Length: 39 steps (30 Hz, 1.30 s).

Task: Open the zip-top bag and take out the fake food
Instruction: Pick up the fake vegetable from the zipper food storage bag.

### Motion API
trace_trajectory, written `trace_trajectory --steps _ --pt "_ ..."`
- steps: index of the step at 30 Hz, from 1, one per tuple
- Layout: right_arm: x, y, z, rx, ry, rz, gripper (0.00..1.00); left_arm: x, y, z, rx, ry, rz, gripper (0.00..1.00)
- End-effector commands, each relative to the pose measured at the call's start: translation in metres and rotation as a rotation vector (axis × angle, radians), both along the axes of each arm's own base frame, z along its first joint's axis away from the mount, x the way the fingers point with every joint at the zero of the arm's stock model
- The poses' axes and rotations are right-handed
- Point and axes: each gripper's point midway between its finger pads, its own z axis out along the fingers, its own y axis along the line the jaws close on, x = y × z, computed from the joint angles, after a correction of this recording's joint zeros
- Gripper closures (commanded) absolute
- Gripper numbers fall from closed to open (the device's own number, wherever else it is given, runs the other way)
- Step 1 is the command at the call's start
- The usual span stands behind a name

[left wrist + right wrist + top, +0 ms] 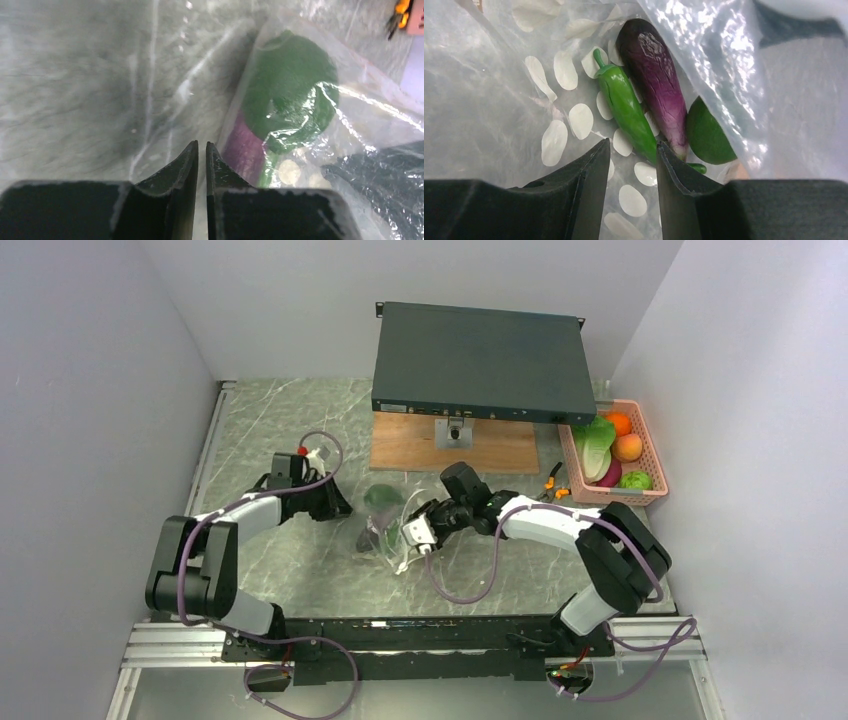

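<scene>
The clear zip-top bag [400,512] with white oval dots lies crumpled at mid-table between my grippers. In the right wrist view, the bag [499,100] holds a green chili pepper [626,112], a dark purple eggplant [656,75] and a round green piece [706,132]. My right gripper [632,144] is open at the bag's mouth, and the pepper's end touches its right finger. It also shows in the top view [415,535]. My left gripper [202,143] is shut with nothing seen between its tips. It sits at the bag's [360,125] left edge, also seen from above [340,506].
A pink basket [612,498] at the right wall holds lettuce [598,445], orange balls [620,423] and other fake food. Orange-handled pliers [552,485] lie beside it. A dark flat box [480,360] on a wooden board [500,448] stands at the back.
</scene>
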Motion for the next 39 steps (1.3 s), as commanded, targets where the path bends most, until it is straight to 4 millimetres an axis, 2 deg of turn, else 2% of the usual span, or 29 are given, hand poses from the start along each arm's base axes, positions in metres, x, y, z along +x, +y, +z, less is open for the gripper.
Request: trace_trajectory --steps 1,8,11,24,26,29,32,39 --pt "0.001 0.017 0.006 0.037 -0.038 0.036 0.59 -0.003 -0.032 0.017 -0.086 -0.054 -0.160 0.85" --pt "0.003 0.029 -0.001 0.030 -0.069 0.043 0.58 -0.030 -0.067 0.006 -0.143 0.019 -0.307 0.86" --pt "0.001 0.032 -0.002 0.030 -0.070 0.047 0.58 -0.040 -0.077 0.001 -0.161 0.043 -0.336 0.86" --pt "-0.015 0.037 -0.025 -0.025 -0.079 0.108 0.56 -0.046 -0.101 0.003 -0.190 0.067 -0.402 0.85" --pt "-0.015 0.036 -0.030 -0.041 -0.084 0.109 0.57 -0.048 -0.102 0.001 -0.189 0.075 -0.405 0.85" --pt "-0.010 0.032 -0.033 -0.068 -0.085 0.084 0.65 -0.050 -0.100 -0.006 -0.175 0.092 -0.401 0.84" --pt "-0.007 0.022 -0.035 -0.097 -0.071 0.054 0.67 -0.053 -0.097 -0.012 -0.163 0.108 -0.391 0.84" --pt "0.006 -0.005 -0.041 -0.145 -0.077 0.012 0.57 -0.052 -0.094 -0.013 -0.156 0.106 -0.376 0.83"
